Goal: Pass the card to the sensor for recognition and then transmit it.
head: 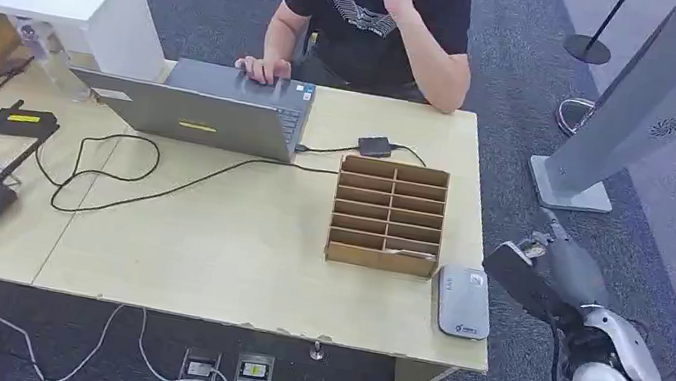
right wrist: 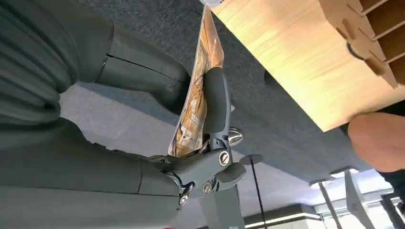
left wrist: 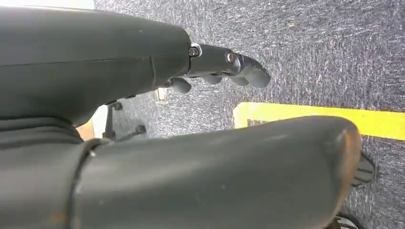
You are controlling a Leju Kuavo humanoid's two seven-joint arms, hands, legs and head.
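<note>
Right hand: the right hand (head: 545,267) is hovering off the table's right edge, just beside the grey sensor (head: 464,302), and it is pinching the card (right wrist: 198,95) between the thumb and the dark fingers (right wrist: 216,100).
Left hand: the left hand (left wrist: 224,67) is hanging over the carpet with its fingers held out nearly straight, open and empty.
Card position: the card is sitting edge-on in the right hand, near the table corner but not yet over the sensor, which is lying flat at the front right of the table (head: 232,266).
Card handling: it is looking thin, light and a little bendy, with a glossy printed face that is probably slippery; gripping across the flat faces near one end, and leaving the rest free to meet the sensor, is seeming the safest hold.
Surroundings: a wooden slotted organiser (head: 388,216) is standing just behind the sensor; a person (head: 380,15) is sitting at the far side, working at a laptop (head: 194,108).
Hard to make out: in the head view the card is blending into the dark hand; its print is unreadable in the wrist view, and how deep it is sitting in the grip is partly hidden by the fingers.
</note>
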